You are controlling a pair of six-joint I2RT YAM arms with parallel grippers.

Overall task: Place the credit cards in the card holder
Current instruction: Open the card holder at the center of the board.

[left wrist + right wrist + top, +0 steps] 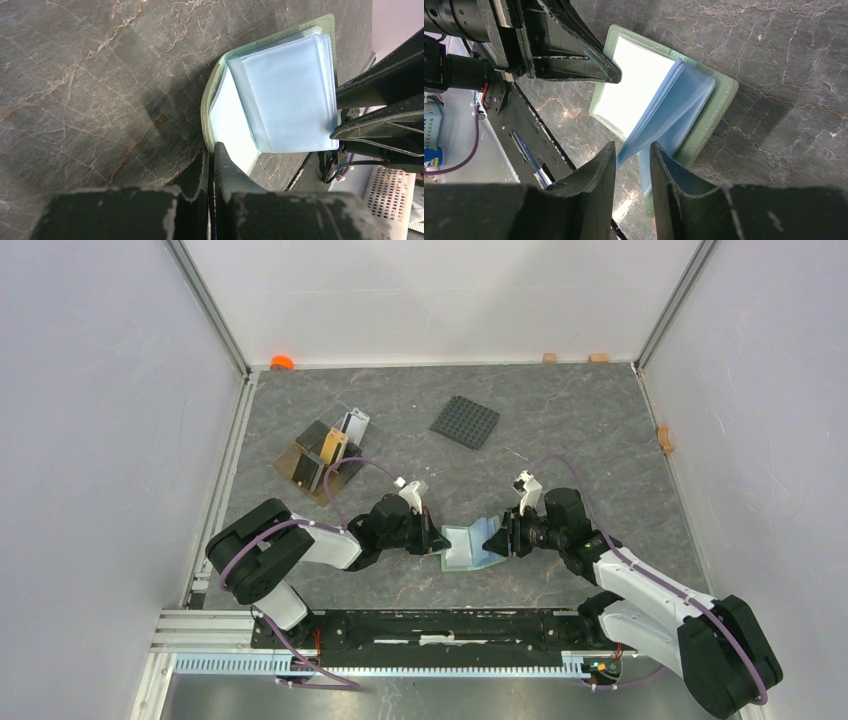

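1. Grey stone-look table [600, 430] under everything, with plain white walls on three sides.
2. Near the front edge, between the two arms: small flat folding card holder [462, 548], pale green outside, light blue and white inside. Lies open on the table, green side down.
3. Inside it, a bunch of thin see-through blue pages [676, 102]. Lifted a little off the right cover, not lying flat.
4. Black two-finger left gripper [214, 149], pointing in from the left. Squeezed shut on the left edge of the card holder. One finger [230, 167] on the white inside, the other just beside the green rim.
5. Black two-finger right gripper [633, 147], pointing in from the right. Fingers a little apart, with the loose ends of the blue pages in the gap. Hard to tell if either finger presses on them.
6. Both grippers low over the table, facing each other across the card holder, tips near but apart.
7. Far off at the back left: thin plastic credit cards [335, 445], black, tan-gold and white-grey. Stand on edge, leaning, in a brown open tray [292, 465]. Well apart from the card holder.
8. Black square studded plate [465, 422], flat on the table at the back, to the right of the tray. Touches nothing else.
9. Small orange thing [282, 362] in the back left corner, by the wall. Too small to tell more.
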